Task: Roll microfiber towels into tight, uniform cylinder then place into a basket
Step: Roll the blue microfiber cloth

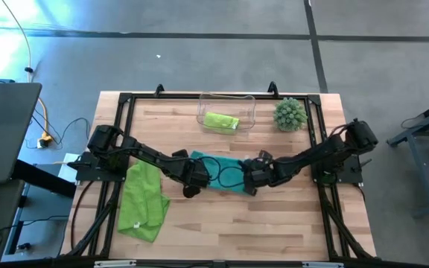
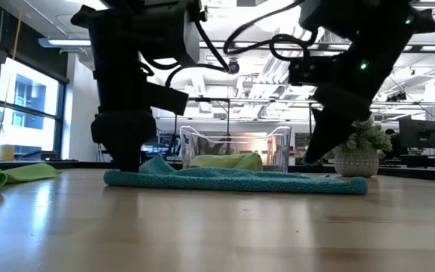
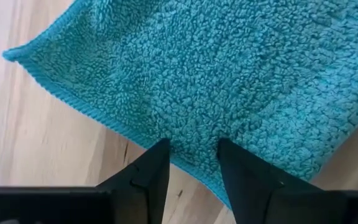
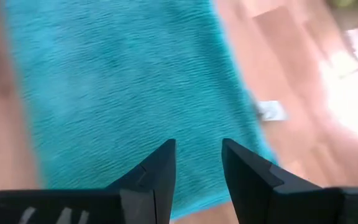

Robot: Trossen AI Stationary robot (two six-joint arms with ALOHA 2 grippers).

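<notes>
A teal microfiber towel (image 1: 218,167) (image 2: 240,180) lies flat along the table's middle. My left gripper (image 1: 191,184) (image 3: 193,152) stands open, pointing steeply down at the towel's left end. My right gripper (image 1: 249,182) (image 4: 199,152) is open and slants down over the towel's right part (image 4: 123,87). A lime green towel (image 1: 144,199) lies crumpled at the near left. The clear basket (image 1: 227,112) at the far middle holds a rolled lime green towel (image 1: 222,121). My left gripper has both fingertips (image 3: 160,155) set down on the teal towel's left edge (image 3: 194,168), close to its left corner, coming from above. The cloth between the fingers lies flat on the table, unpinched. My right gripper: its fingertips do not touch the towel.
A round spiky green plant ball in a pot (image 1: 290,114) (image 2: 357,151) stands at the far right, beside the basket. A black frame (image 1: 125,100) runs round the table's edges. Bare wood (image 1: 237,223) spreads out along the near side.
</notes>
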